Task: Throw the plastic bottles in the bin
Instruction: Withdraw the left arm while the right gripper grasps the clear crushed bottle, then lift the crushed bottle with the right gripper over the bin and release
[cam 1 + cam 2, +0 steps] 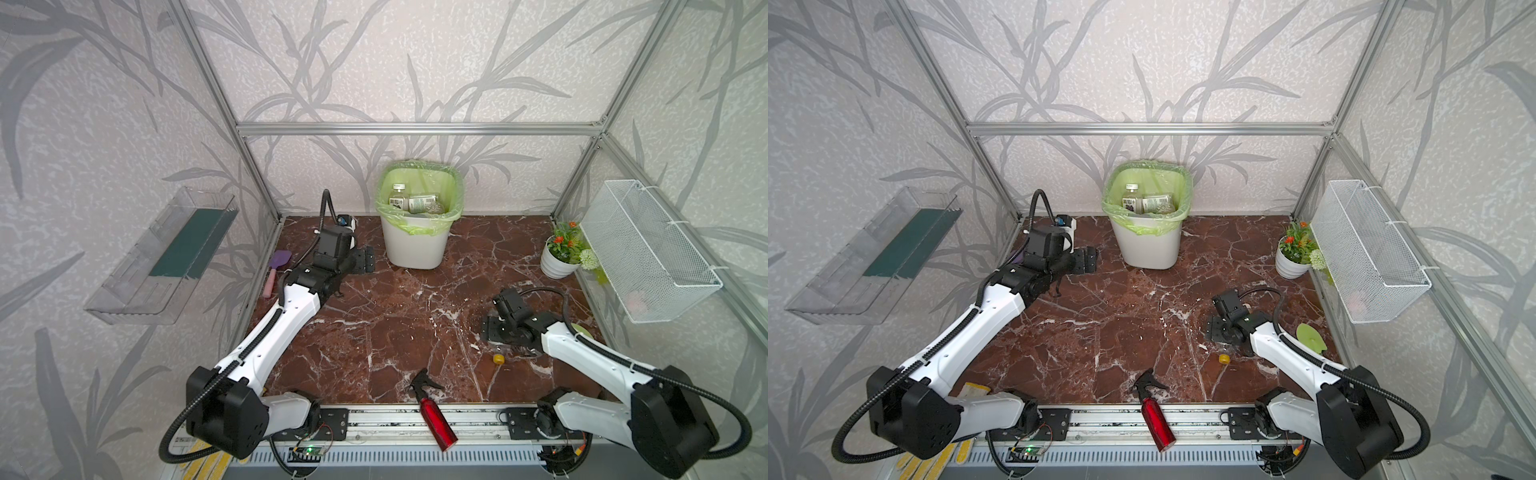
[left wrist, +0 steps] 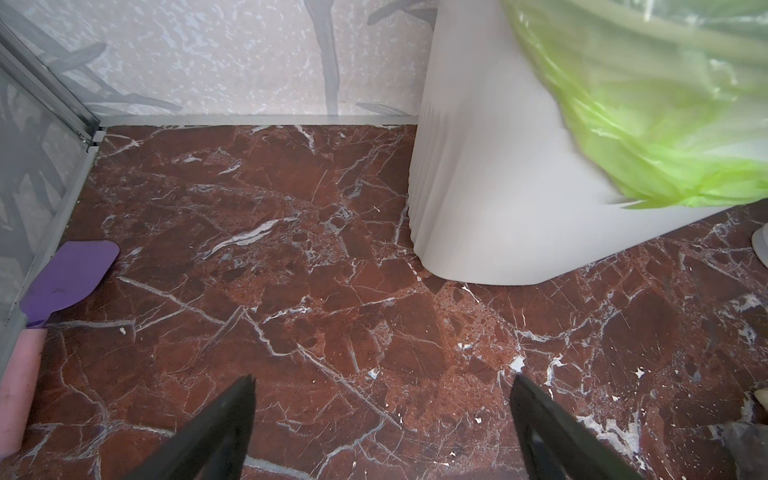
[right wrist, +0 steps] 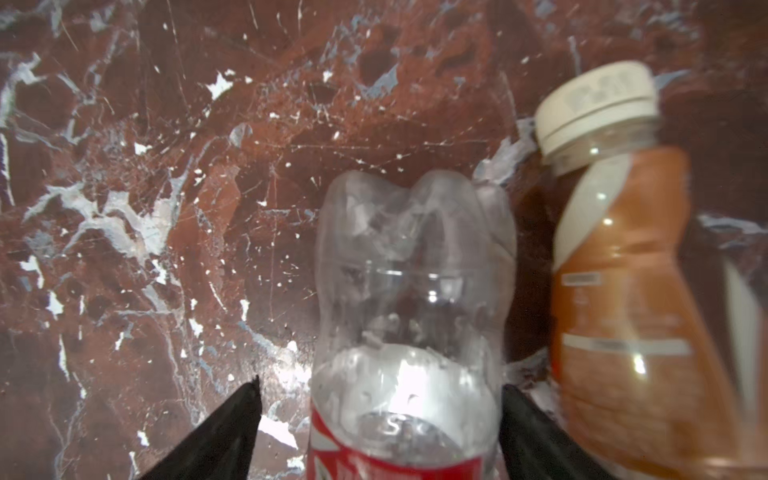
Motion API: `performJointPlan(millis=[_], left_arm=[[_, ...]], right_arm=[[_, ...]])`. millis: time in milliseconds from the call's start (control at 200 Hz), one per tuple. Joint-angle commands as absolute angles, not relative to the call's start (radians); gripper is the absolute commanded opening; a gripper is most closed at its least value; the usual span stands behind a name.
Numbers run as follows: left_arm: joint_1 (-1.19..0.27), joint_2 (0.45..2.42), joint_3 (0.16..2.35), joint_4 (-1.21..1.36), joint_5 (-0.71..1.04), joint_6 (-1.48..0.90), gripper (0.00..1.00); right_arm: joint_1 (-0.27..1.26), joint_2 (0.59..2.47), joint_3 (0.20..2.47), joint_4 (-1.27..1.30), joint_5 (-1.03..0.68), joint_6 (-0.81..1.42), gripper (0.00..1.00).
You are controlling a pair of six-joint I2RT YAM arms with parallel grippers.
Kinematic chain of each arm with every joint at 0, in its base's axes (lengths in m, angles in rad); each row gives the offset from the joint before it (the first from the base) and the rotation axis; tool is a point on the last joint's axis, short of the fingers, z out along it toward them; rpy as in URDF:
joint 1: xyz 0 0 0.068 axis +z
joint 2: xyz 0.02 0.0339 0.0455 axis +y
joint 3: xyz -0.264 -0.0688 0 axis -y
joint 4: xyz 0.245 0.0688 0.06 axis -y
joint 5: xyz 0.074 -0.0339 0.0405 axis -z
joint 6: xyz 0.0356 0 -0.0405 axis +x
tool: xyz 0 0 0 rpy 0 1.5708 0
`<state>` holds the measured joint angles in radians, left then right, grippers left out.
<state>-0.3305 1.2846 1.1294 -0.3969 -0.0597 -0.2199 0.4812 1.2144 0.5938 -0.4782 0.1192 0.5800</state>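
Right gripper (image 3: 380, 382): jaws wide, straddling red-label bottle (image 3: 411, 291), not clamped.
Left gripper (image 2: 382, 378): jaws wide, empty.
Brown bottle (image 3: 623, 270): just beside; centre your close.

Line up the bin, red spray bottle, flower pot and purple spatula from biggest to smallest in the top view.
1. bin
2. red spray bottle and flower pot: they look alike, and the bottle is nearer the camera, so unsure
3. purple spatula
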Motion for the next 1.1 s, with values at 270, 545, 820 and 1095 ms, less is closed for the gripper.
performJointPlan(millis=[270,545,820,1095], left_arm=[[-0.327,1.296,1.124,-0.407,-0.056,-0.230,0.94],[-0.327,1.309,1.125,-0.407,-0.049,-0.233,0.94],[-0.327,1.323,1.126,-0.407,-0.040,-0.241,0.94],[-0.326,1.338,1.126,-0.406,-0.029,-0.247,0.93]], right_arm=[[0.521,1.348,0.650,-0.372,0.166,0.557,0.79],[0.539,1.380,0.672,-0.353,0.169,0.546,0.59],[0.541,1.340,0.711,-0.346,0.184,0.522,0.50],[0.541,1.265,0.728,-0.287,0.217,0.495,0.48]])
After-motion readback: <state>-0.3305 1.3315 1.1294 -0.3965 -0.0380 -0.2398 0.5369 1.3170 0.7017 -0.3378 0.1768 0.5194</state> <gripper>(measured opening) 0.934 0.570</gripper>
